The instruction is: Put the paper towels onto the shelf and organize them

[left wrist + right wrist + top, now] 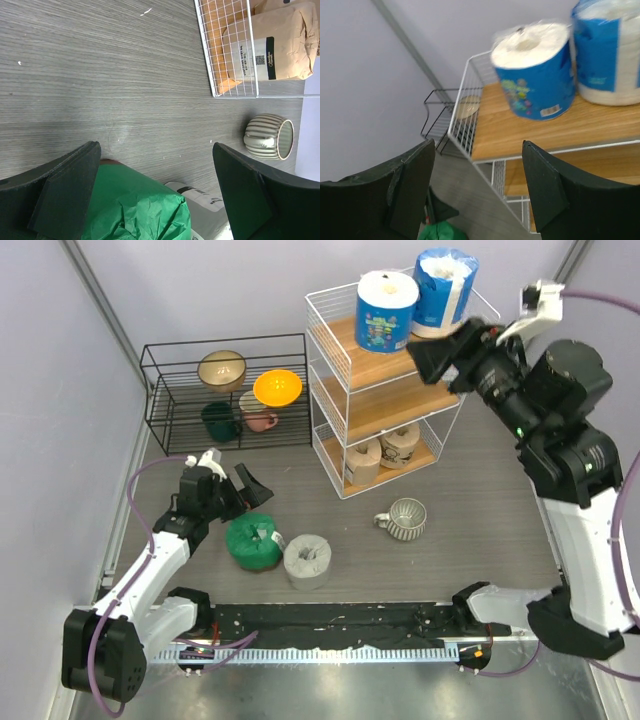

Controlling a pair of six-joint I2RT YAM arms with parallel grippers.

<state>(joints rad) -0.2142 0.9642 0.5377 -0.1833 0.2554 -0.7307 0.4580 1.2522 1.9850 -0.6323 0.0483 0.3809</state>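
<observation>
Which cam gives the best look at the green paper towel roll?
Top external: the whole green roll shows, core up, beside the grey roll. Left wrist crops it to crinkled wrap at the bottom edge. Right wrist catches only a green sliver at the bottom.

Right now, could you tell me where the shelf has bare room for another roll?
The middle board looks bare. The top board is free in front of the two blue-wrapped rolls. The bottom tier is crowded: two tan rolls.

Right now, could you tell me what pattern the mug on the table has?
The mug has grey-and-white ribbed stripes, clearest in the left wrist view.
</observation>
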